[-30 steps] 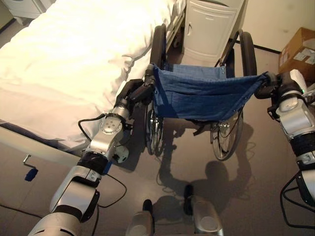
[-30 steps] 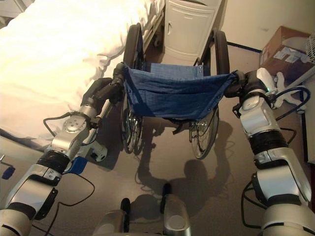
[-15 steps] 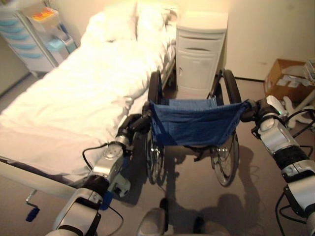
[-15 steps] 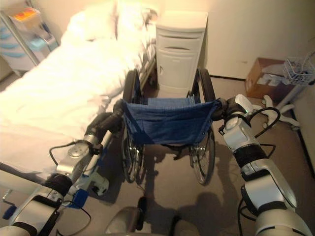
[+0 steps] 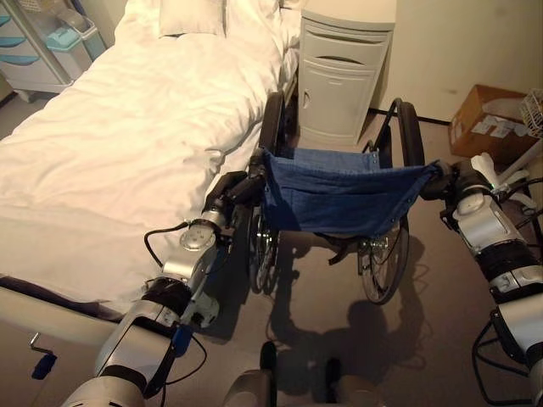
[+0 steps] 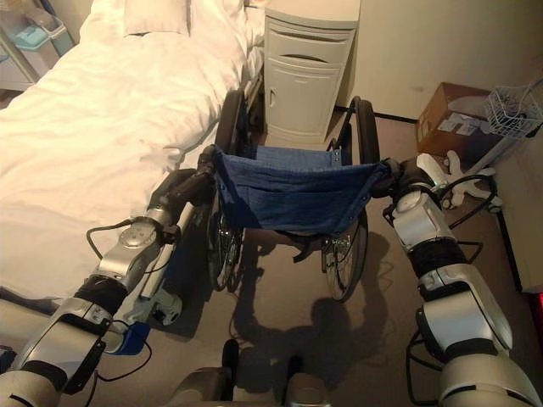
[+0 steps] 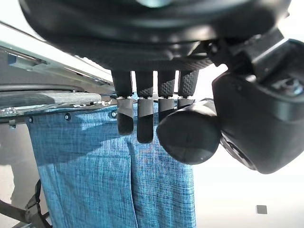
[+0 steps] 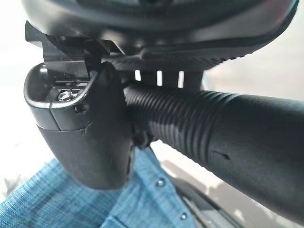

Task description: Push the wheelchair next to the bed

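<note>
The wheelchair (image 5: pixel 339 199) stood on the floor just beside the bed's (image 5: pixel 127 144) right edge, its length running along that edge, straight ahead of the left hand (image 5: pixel 233 188) and right hand (image 5: pixel 445 180), both curled round its push handles.

The wheelchair (image 5: pixel 339 203) has a blue woven cloth back, shiny metal spokes and matt ribbed rubber grips (image 8: pixel 199 128). The bed (image 5: pixel 127 144) wears creased white cloth. The box (image 5: pixel 492 127) is cardboard.
</note>
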Tool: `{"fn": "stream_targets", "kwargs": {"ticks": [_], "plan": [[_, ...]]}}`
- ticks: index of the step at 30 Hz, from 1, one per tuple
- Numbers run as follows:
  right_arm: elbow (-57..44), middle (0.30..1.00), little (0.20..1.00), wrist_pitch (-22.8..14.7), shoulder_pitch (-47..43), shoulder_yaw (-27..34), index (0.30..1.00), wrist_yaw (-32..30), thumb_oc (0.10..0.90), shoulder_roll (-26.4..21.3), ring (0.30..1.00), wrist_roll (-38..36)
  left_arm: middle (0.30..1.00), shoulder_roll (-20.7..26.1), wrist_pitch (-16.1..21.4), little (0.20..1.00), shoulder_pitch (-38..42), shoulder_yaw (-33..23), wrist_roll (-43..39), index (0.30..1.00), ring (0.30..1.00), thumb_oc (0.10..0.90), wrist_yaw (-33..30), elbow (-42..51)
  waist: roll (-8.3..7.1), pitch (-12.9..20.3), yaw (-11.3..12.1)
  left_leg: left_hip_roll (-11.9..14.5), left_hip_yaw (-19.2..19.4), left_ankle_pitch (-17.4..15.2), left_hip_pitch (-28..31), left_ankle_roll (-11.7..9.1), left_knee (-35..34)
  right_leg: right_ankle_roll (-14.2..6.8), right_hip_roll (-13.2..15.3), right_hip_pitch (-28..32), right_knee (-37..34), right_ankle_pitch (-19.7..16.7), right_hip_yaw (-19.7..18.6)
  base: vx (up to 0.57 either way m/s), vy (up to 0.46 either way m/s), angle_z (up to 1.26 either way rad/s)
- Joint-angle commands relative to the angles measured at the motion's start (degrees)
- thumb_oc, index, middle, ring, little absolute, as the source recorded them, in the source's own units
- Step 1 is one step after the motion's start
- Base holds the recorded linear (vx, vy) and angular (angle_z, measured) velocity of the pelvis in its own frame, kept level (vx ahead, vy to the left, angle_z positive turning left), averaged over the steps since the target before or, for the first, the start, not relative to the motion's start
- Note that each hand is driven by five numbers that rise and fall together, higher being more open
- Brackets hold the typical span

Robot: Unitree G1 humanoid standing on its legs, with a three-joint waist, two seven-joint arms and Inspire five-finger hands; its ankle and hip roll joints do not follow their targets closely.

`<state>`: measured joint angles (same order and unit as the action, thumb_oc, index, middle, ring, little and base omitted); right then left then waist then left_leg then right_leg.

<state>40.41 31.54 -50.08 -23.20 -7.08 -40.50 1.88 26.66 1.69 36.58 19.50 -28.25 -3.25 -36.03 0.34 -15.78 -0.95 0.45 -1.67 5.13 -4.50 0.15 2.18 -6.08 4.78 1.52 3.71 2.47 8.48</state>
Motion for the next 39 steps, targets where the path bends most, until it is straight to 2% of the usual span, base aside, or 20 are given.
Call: {"fn": "stream_targets", "kwargs": {"ticks": [1, 14, 20, 25, 31, 36, 39], "plan": [[-2.6, 0.900, 0.900, -5.9, -4.2, -7.7, 0.900, 5.9, 0.800, 8.4, 0.900, -6.6, 0.900, 2.2, -0.4, 0.900, 7.1, -0.4, -0.8, 0.900, 0.900, 0.800, -1.9, -1.4, -0.86, -4.6, 4.2, -0.3, 0.4, -3.7, -0.4, -1.5, 4.3, 0.9, 1.8, -1.9, 3.8, -1.8, -2.9, -0.02, 0.002, 0.03], [-6.0, 0.900, 0.900, -2.9, -1.6, -6.0, 0.900, 3.1, 0.800, 6.7, 0.900, -7.3, 0.900, 2.4, 0.6, 0.900, 4.4, -1.2, -1.0, 0.900, 0.900, 0.800, -0.4, 1.2, -1.00, -4.9, 3.7, -0.2, 0.6, -4.0, 0.6, -1.1, 3.4, 0.9, 1.5, -2.2, 3.8, -1.7, -3.3, 0.00, 0.000, 0.00], [-8.5, 0.900, 0.900, -0.7, -0.6, -4.4, 0.900, 2.8, 0.800, 5.7, 0.900, -10.4, 0.900, 3.2, 1.9, 0.900, 2.5, -2.6, -2.5, 0.900, 0.900, 0.800, -0.3, 3.1, -1.06, -4.2, 3.4, 0.1, 0.9, -4.2, 1.8, -1.1, 2.9, 1.0, 1.3, -1.7, 3.6, -1.5, -3.3, 0.00, 0.000, 0.00], [-11.8, 0.900, 0.900, -1.1, 0.9, -2.5, 0.900, 1.7, 0.800, 4.5, 0.900, -13.4, 0.900, 4.2, 2.1, 0.900, 0.6, -3.9, -3.5, 0.900, 0.900, 0.800, 1.4, 6.4, -1.17, -3.5, 3.3, 0.1, 0.8, -4.5, 2.8, -1.0, 2.3, 1.0, 1.1, -1.2, 3.5, -1.3, -3.5, 0.00, 0.000, 0.00], [-14.9, 0.900, 0.900, -2.3, 2.2, 0.4, 0.900, 1.8, 0.800, 2.0, 0.900, -17.8, 0.900, 5.4, -0.3, 0.900, -1.8, -6.2, -8.9, 0.900, 0.900, 0.800, 4.1, 9.5, -1.18, -1.9, 3.0, 0.3, 0.9, -4.6, 4.6, -1.0, 1.0, 0.9, 0.9, -0.2, 3.0, -1.4, -3.6, 0.03, 0.013, 0.00], [-15.2, 0.900, 0.900, -2.0, 4.0, 3.6, 0.900, 2.5, 0.800, -0.6, 0.900, -28.7, 0.900, 6.6, -6.2, 0.900, -3.9, -8.4, -19.4, 0.900, 0.900, 0.800, 9.7, 10.2, -1.25, 1.3, 2.6, 0.8, 1.3, -4.2, 7.2, -1.4, -0.9, 0.6, 0.8, 1.5, 2.0, -1.7, -3.3, 0.10, 0.020, -0.02], [-12.9, 0.900, 0.900, -4.4, 3.5, 4.2, 0.900, 1.9, 0.800, -1.9, 0.900, -33.7, 0.900, 7.9, -7.0, 0.900, -3.1, -8.6, -24.3, 0.900, 0.900, 0.800, 10.7, 8.3, -1.11, 2.7, 2.5, 0.8, 1.7, -4.2, 8.2, -1.6, -1.7, 0.6, 0.8, 2.5, 1.3, -1.8, -2.9, 0.07, 0.023, 0.05]]}}
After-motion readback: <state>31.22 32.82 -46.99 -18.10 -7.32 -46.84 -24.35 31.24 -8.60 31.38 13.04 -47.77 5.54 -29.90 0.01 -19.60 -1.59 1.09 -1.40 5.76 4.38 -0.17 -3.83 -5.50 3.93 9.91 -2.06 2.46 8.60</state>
